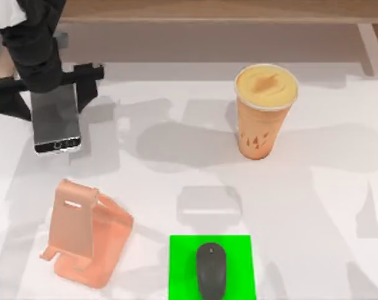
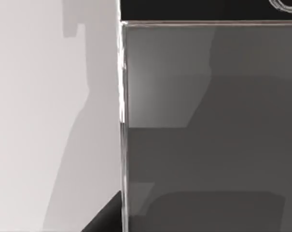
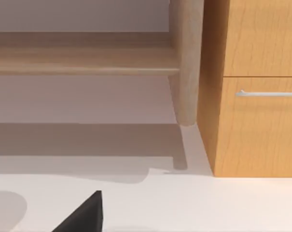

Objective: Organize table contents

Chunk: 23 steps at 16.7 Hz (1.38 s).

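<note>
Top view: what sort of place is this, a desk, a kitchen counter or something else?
Most likely a rendered home or office desk: a white table holding a mouse on a green pad, a smartphone under the left gripper, and a phone stand, with wooden drawers alongside.

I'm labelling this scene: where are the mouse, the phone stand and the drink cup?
mouse (image 1: 211,270), top view, middle of its back.
phone stand (image 1: 73,220), top view, its upright backplate.
drink cup (image 1: 265,87), top view, its domed lid.

Left claw (image 1: 46,94) spread wide, pointing down.
</note>
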{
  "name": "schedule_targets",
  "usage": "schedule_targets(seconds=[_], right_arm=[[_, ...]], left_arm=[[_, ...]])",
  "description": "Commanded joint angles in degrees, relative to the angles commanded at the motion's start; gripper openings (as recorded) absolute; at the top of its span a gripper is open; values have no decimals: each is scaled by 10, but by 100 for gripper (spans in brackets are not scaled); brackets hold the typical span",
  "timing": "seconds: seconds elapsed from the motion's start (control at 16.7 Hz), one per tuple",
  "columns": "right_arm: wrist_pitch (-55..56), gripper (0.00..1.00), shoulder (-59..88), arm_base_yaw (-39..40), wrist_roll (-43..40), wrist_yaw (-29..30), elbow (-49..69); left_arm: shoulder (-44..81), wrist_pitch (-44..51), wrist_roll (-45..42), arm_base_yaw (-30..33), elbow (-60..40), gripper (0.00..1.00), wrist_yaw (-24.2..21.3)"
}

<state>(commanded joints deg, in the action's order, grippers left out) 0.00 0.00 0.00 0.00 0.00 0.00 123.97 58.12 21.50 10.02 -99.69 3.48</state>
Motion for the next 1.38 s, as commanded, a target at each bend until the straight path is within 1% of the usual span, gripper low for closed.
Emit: schedule_targets(seconds=[0.18,0.42,0.6,0.78,0.96,1.08,1.26,1.38], right_arm=[[0,100,0,0,0,0,0],[0,100,0,0,0,0,0],[0,100,0,0,0,0,0],[0,100,0,0,0,0,0],[0,100,0,0,0,0,0],[0,100,0,0,0,0,0],[0,100,0,0,0,0,0],[0,100,0,0,0,0,0]], left_arm=[[-105,-51,7,53,52,0,53],[-296,-119,15,151,158,0,136],[-471,-157,18,233,274,0,194],[-659,-183,18,314,418,0,241],[-832,-197,15,387,562,0,278],[-922,-200,12,429,642,0,296],[-1011,-199,8,476,725,0,313],[-1040,-198,6,491,752,0,319]])
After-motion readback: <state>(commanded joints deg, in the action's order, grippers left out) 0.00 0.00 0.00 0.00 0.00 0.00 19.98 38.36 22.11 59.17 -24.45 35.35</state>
